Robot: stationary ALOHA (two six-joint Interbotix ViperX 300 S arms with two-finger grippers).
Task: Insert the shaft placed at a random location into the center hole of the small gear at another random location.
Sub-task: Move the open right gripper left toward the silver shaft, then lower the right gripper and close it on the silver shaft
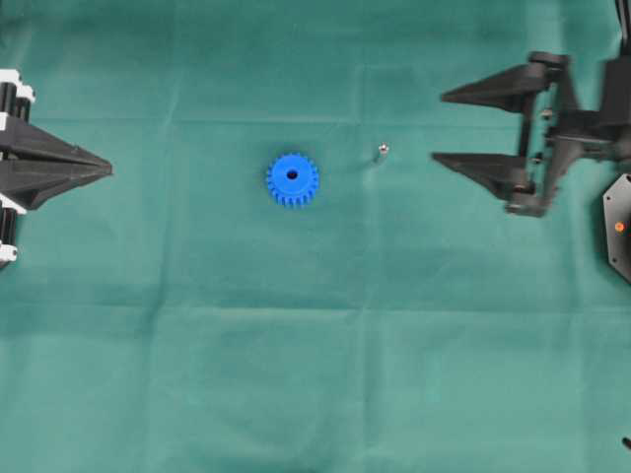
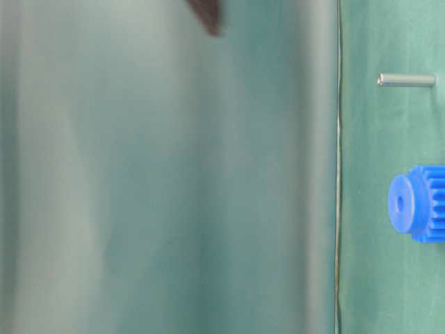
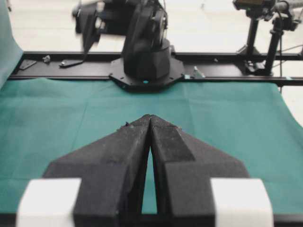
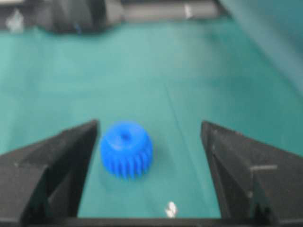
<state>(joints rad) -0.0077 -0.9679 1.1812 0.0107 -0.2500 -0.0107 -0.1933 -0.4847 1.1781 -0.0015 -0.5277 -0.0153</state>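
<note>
The small gear [image 1: 292, 178], bright blue and toothed, lies flat on the green cloth near the middle, its center hole [image 1: 292, 175] facing up and empty. The shaft [image 1: 383, 151], a tiny silvery pin, stands upright on the cloth to the gear's right, apart from it. My right gripper [image 1: 440, 127] is open, its tips pointing left a short way right of the shaft. The right wrist view shows the gear [image 4: 126, 149] and the shaft [image 4: 171, 208] between the spread fingers [image 4: 71, 161]. My left gripper [image 1: 108, 169] is shut and empty at the far left, its tips [image 3: 150, 117] touching.
Green cloth [image 1: 315, 345] covers the table. A black mount with an orange dot [image 1: 619, 227] sits at the right edge. The left wrist view shows the right arm's base [image 3: 147, 52] on a black rail, with camera stands [image 3: 274, 33] behind.
</note>
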